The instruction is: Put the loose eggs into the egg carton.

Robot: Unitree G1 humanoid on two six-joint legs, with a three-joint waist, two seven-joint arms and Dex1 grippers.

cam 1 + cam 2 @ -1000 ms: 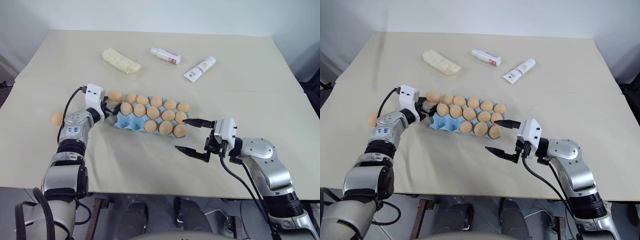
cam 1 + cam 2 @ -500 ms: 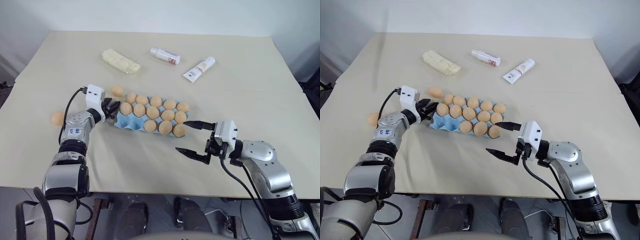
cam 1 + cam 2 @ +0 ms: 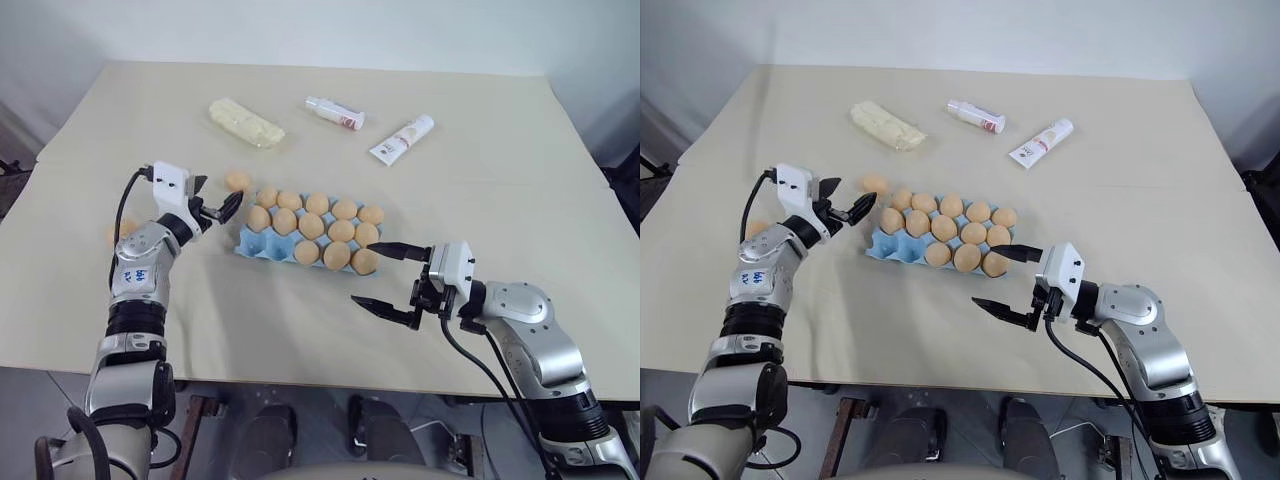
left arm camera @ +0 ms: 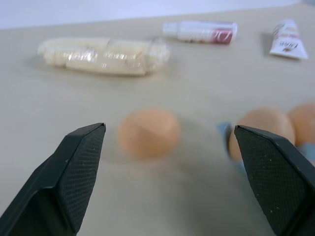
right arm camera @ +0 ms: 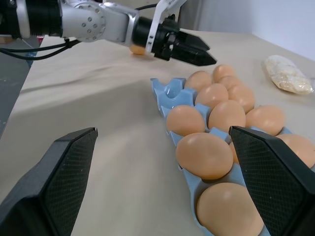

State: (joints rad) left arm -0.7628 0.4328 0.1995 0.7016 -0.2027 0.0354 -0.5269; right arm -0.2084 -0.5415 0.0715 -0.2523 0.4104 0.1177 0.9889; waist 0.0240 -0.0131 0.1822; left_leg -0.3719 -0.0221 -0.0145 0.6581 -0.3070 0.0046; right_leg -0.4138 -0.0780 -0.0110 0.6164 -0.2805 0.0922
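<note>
Small tan-orange loose egg (image 3: 237, 180) is sitting on beige surface (image 3: 480, 200) just beyond left gripper (image 3: 213, 201), fingers spread, empty; right gripper (image 3: 390, 278) also gaping, near light blue moulded egg carton (image 3: 250, 241).

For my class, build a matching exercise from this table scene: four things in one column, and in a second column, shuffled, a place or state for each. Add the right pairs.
Column one:
1. egg carton
2. pale yellow block
3. loose egg
4. left gripper

Column two:
A. open, holding nothing, raised by the carton's left end
B. lying on the bare table just beyond the carton's far left corner
C. mid-table, most cups filled, two empty at its near left end
D. at the far side of the table, left of the small bottle and white tube

Pairs: 1-C, 2-D, 3-B, 4-A
</note>
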